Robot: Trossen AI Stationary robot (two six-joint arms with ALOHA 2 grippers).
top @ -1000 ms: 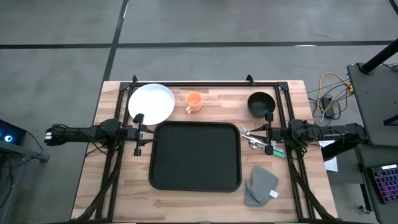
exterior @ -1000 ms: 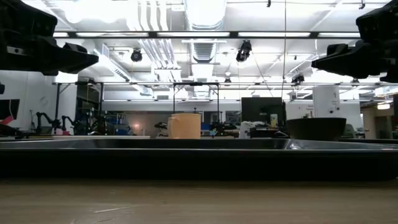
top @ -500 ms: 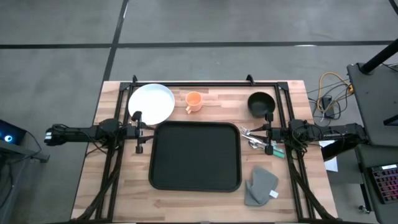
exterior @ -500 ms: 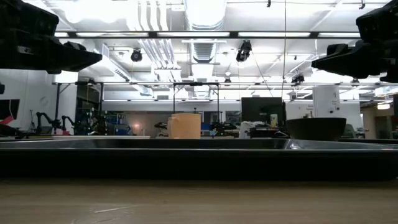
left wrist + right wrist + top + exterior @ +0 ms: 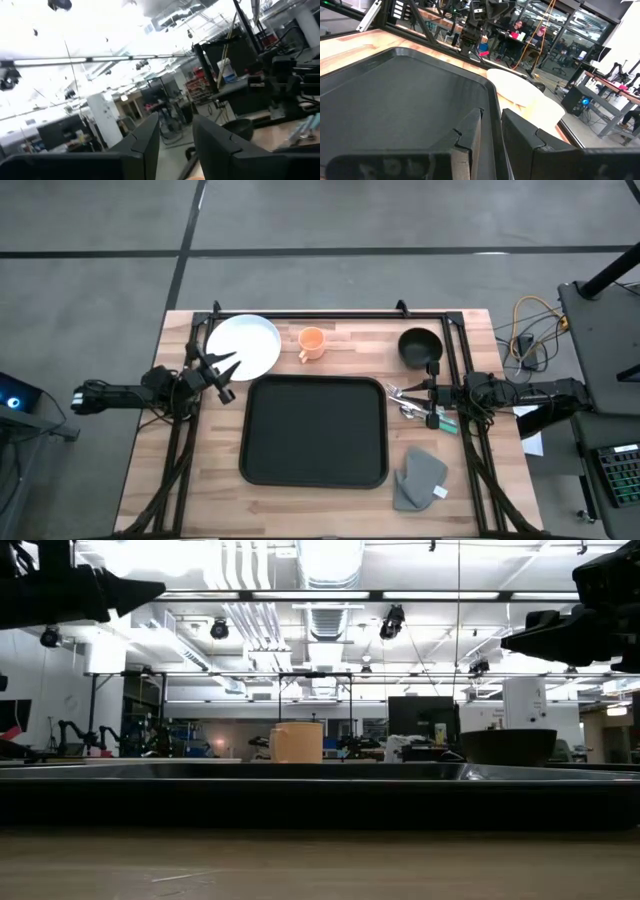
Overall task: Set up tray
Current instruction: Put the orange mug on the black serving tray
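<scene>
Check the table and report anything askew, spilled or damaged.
Nothing stands out. The tray sits square and empty; the white plate, orange cup and black bowl sit upright behind it, cutlery and grey cloth on its right.

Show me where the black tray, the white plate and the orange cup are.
black tray (image 5: 313, 430): high view, middle of its flat floor.
white plate (image 5: 250, 343): high view, centre of its surface.
orange cup (image 5: 312, 340): high view, its open top.

Grey concrete floor with dark seam lines around the wooden worktop. Open workshop behind: white ceiling ducts, bright strip lights, hanging fixtures. Distant benches, dark monitor, metal frames.
</scene>
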